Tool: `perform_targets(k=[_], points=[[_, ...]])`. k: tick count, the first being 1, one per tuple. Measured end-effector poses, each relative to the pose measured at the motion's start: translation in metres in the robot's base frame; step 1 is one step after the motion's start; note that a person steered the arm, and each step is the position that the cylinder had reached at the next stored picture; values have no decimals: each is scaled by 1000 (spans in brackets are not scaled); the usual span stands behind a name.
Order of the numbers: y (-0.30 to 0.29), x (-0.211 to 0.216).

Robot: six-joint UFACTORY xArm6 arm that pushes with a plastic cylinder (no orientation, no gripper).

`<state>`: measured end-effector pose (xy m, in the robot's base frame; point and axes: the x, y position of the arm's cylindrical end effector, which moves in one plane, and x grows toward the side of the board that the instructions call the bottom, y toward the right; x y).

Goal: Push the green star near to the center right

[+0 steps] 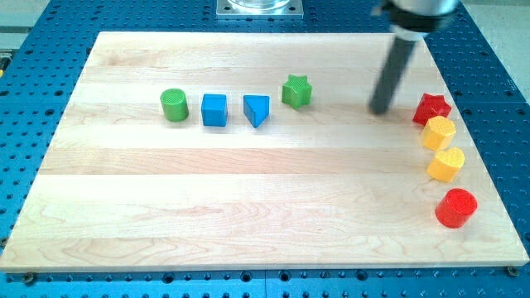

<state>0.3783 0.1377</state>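
The green star (296,91) sits on the wooden board (248,190) in the upper middle, just right of a blue triangle (257,109). My tip (380,110) is down on the board well to the star's right, about a hundred pixels away and slightly lower in the view. It stands between the star and the red star (431,108) at the right edge and touches neither.
A green cylinder (175,105) and a blue cube (214,109) lie left of the triangle. Down the right edge below the red star sit a yellow hexagon (439,132), a yellow heart (446,164) and a red cylinder (455,207).
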Motion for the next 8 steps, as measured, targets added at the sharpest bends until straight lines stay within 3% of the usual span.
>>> perform_targets(k=[1,2,3,4,5,6,7,8], points=[[-85,65],[-124,35],[-123,-24],[-109,-42],[-73,-41],[-133,-18],[-80,-10],[18,-16]])
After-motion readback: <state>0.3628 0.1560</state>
